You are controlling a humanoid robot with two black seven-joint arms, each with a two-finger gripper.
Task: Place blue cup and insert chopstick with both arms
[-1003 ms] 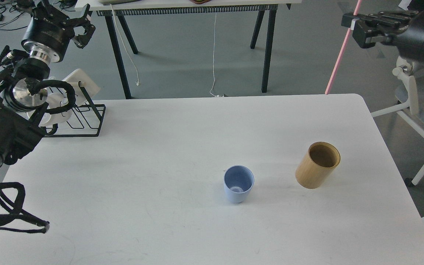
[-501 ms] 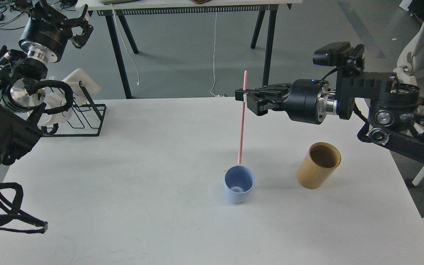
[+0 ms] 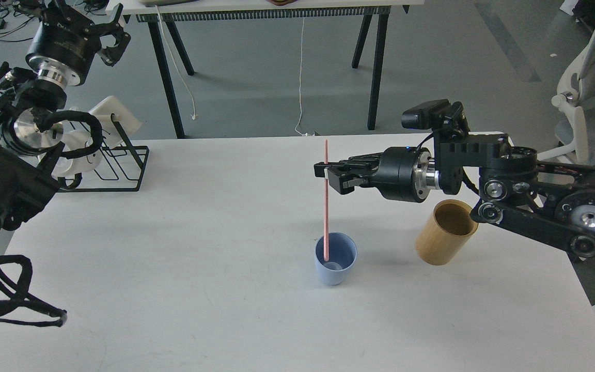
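Observation:
The pale blue cup (image 3: pixel 335 258) stands upright on the white table (image 3: pixel 215 248), a little right of centre. The pink chopstick (image 3: pixel 326 206) hangs nearly vertical, its lower end inside the cup's mouth. My right gripper (image 3: pixel 326 174) reaches in from the right and is shut on the chopstick's upper part, directly above the cup. My left gripper (image 3: pixel 114 39) is raised at the far upper left, well away from the cup, with its fingers spread and nothing between them.
A tan wooden cylinder (image 3: pixel 446 232) stands just right of the cup, under my right arm. A black wire rack (image 3: pixel 116 165) holding white items sits at the table's back left. A second table (image 3: pixel 277 8) stands behind; a white chair (image 3: pixel 586 103) is at right.
My right arm has swung in from the far right to above the cup, then lowered, bringing the chopstick's tip down into the cup. The left arm has barely moved.

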